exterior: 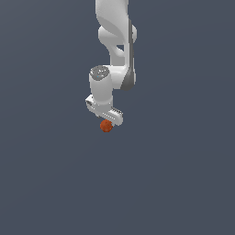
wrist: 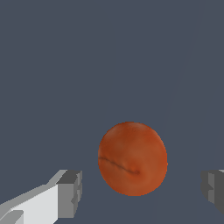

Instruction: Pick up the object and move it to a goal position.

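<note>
The orange-red ball [exterior: 106,126] lies on the flat grey surface, just under the white gripper [exterior: 107,122] in the exterior view. In the wrist view the ball [wrist: 132,158] fills the space between the two grey fingertips [wrist: 70,194], with a gap on each side. The gripper [wrist: 142,190] is open and is still above the ball. The fingers themselves are hidden behind the hand in the exterior view.
The white arm [exterior: 117,41] comes down from the top of the exterior view. The plain grey surface [exterior: 183,183] spreads all around.
</note>
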`<action>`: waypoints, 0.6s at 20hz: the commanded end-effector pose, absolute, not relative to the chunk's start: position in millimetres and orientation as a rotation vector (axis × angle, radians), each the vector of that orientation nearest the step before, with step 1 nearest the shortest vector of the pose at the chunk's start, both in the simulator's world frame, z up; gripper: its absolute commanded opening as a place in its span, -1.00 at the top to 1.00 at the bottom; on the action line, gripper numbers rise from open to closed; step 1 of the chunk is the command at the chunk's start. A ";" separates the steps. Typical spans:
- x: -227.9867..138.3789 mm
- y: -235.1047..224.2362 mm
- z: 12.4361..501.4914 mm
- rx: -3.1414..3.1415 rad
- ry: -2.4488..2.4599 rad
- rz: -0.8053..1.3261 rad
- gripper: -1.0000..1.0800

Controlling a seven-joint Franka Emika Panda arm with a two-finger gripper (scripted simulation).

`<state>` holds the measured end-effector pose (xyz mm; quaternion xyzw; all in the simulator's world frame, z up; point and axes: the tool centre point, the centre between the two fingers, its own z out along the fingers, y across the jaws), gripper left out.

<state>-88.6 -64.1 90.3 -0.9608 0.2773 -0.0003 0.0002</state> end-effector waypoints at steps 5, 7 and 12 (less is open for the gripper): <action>-90.4 -64.3 61.3 -3.017 0.877 0.000 -0.92; -90.5 -64.4 54.1 -3.017 0.878 0.000 -0.92; -90.1 -64.4 46.9 -3.016 0.879 0.000 -0.92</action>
